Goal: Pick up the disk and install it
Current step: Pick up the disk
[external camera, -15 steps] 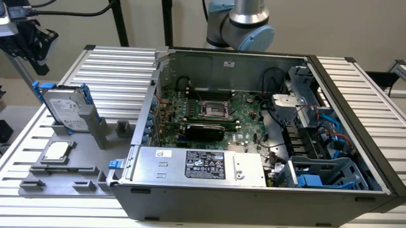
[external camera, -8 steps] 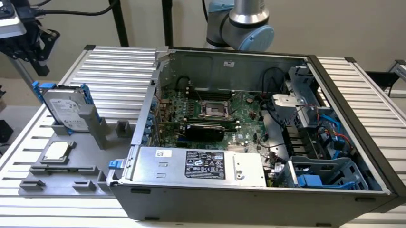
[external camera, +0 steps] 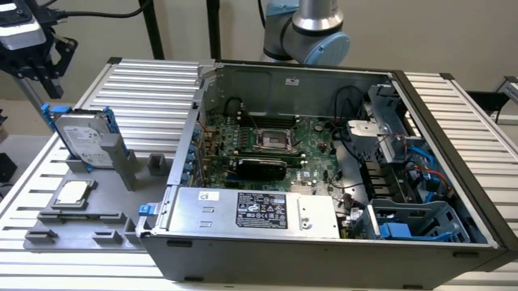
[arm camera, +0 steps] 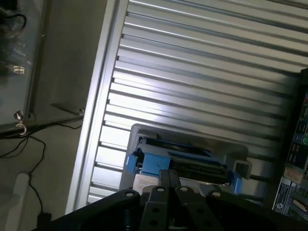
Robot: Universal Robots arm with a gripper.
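Note:
The disk [external camera: 84, 138] is a silver-grey hard drive with a white label in a bright blue carrier. It stands on edge in a slot of the grey fixture [external camera: 109, 209], at the exterior view's left. My gripper [external camera: 48, 85] hangs above it and slightly further left, apart from it, with its black fingers shut on nothing. In the wrist view the disk [arm camera: 185, 163] appears edge-on just beyond my closed gripper [arm camera: 168, 175].
An open computer case [external camera: 307, 71] fills the middle and right, holding a motherboard [external camera: 267, 142], a long silver box [external camera: 259, 209] with a label, and a grey-blue drive cage [external camera: 413, 221]. A small square chip [external camera: 71, 194] lies on the fixture. The ribbed table [external camera: 154, 85] surrounds them.

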